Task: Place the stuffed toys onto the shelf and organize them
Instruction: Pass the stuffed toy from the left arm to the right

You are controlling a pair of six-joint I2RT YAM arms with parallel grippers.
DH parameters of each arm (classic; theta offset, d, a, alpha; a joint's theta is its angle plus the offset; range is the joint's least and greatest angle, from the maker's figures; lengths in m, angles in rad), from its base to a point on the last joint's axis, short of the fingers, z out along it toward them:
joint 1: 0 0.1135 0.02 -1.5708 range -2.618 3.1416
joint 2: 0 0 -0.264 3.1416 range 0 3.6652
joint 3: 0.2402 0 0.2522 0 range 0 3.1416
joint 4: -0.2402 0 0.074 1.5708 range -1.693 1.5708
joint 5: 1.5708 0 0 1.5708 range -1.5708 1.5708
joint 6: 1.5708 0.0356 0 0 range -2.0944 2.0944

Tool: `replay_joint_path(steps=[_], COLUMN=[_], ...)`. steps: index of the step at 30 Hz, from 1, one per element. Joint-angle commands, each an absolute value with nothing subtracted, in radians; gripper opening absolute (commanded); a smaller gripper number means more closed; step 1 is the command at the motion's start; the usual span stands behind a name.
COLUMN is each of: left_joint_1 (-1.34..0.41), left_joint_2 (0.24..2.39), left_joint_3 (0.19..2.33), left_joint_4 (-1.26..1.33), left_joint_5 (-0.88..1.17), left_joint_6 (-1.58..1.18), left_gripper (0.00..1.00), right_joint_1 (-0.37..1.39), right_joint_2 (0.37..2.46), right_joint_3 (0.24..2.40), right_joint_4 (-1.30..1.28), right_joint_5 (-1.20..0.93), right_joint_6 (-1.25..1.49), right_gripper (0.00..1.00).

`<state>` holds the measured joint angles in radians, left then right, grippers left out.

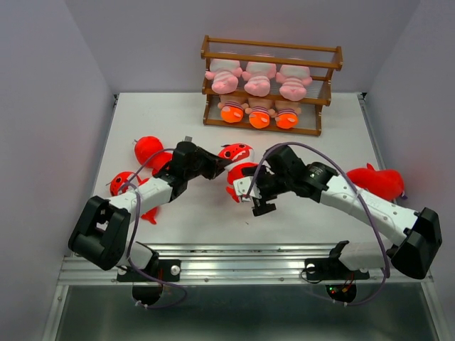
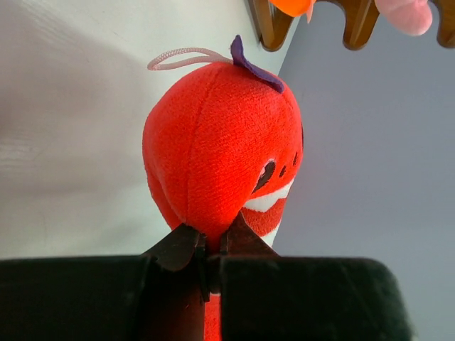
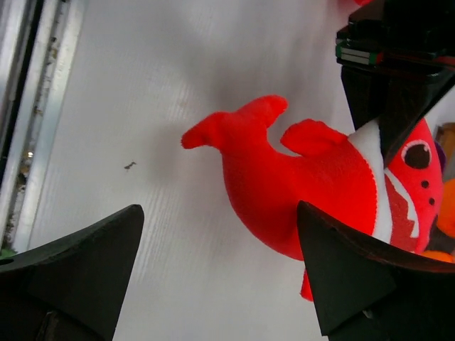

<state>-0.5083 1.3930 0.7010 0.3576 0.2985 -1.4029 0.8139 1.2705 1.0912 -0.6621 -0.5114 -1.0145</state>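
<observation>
Left gripper (image 2: 211,245): clenched, its two black tips pinching the plush of a red shark (image 2: 220,156) close to its white mouth.
Held shark: in the left wrist view its rounded red back faces the camera, with the dark eye and toothy mouth on its right side. A pale loop (image 2: 181,57) and a purple tag (image 2: 252,60) sit at its far end.
Right gripper (image 3: 213,273): released, jaws spread wide and holding nothing. The same shark is just beyond them, tail fin towards the camera.
Where the shark is: over the middle of the white table (image 1: 185,220), between the two grippers. I cannot tell whether it touches the surface.
Other sharks: a second shark (image 1: 148,148) and a third shark (image 1: 122,183) lie on the table beside the left arm. A fourth shark (image 1: 377,181) lies beside the right arm.
Shelf (image 1: 270,47): upright at the table's far edge, well apart from both grippers.
Middle tier: three pink striped animals (image 1: 257,78) in a row.
Bottom tier: three orange-footed dolls (image 1: 259,115) in a row.
</observation>
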Motion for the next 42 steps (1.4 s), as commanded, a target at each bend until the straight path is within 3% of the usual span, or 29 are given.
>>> replay_joint_path(steps=[1,6,11,17,20,21,24,28,29,30,32,33,34,36,37,38,42], left_joint_1=[-0.506,-0.506,-0.508,-0.508,-0.508,-0.508,-0.508,-0.500,-0.497,-0.480,-0.456,-0.442,-0.414,-0.385,-0.368,-0.339,-0.290], left_joint_2=[1.341,1.339,1.327,1.312,1.302,1.296,1.284,1.255,1.235,1.226,1.201,1.172,1.157,1.096,1.076,1.034,0.936], left_joint_3=[0.736,0.712,0.707,0.707,0.704,0.703,0.690,0.678,0.678,0.673,0.666,0.657,0.650,0.634,0.634,0.640,0.689], left_joint_4=[0.357,0.388,0.393,0.400,0.400,0.400,0.400,0.374,0.342,0.333,0.331,0.336,0.345,0.374,0.368,0.323,0.206], left_joint_5=[0.249,0.279,0.284,0.301,0.305,0.307,0.308,0.267,0.250,0.235,0.238,0.242,0.256,0.265,0.264,0.250,0.152], left_joint_6=[-1.488,-1.508,-1.509,-1.506,-1.502,-1.503,-1.499,-1.456,-1.418,-1.392,-1.332,-1.275,-1.243,-1.151,-1.129,-1.106,-0.927], left_gripper=[0.00,0.00,0.00,0.00,0.00,0.00,0.00,0.01,0.03,0.22,0.46,0.66,0.73,0.76,0.92,0.97,0.98], right_joint_1=[0.853,0.862,0.862,0.862,0.862,0.862,0.862,0.862,0.862,0.862,0.862,0.862,0.862,0.862,0.853,0.853,0.853], right_joint_2=[1.273,1.285,1.296,1.325,1.338,1.345,1.356,1.348,1.344,1.336,1.324,1.321,1.315,1.315,1.318,1.321,1.350], right_joint_3=[1.092,1.068,1.046,1.060,1.087,1.095,1.127,1.155,1.161,1.175,1.190,1.198,1.215,1.235,1.255,1.265,1.343], right_joint_4=[-0.516,-0.404,-0.367,-0.341,-0.337,-0.339,-0.351,-0.379,-0.385,-0.403,-0.420,-0.435,-0.440,-0.448,-0.448,-0.448,-0.451], right_joint_5=[-0.286,-0.140,-0.127,-0.138,-0.161,-0.169,-0.205,-0.225,-0.229,-0.227,-0.221,-0.212,-0.206,-0.198,-0.195,-0.192,-0.167], right_joint_6=[-0.954,-0.928,-0.930,-0.913,-0.888,-0.879,-0.848,-0.815,-0.812,-0.805,-0.805,-0.804,-0.802,-0.801,-0.799,-0.799,-0.799], right_gripper=[0.92,0.84,0.79,0.58,0.42,0.29,0.03,0.01,0.01,0.01,0.01,0.01,0.01,0.01,0.01,0.01,0.01])
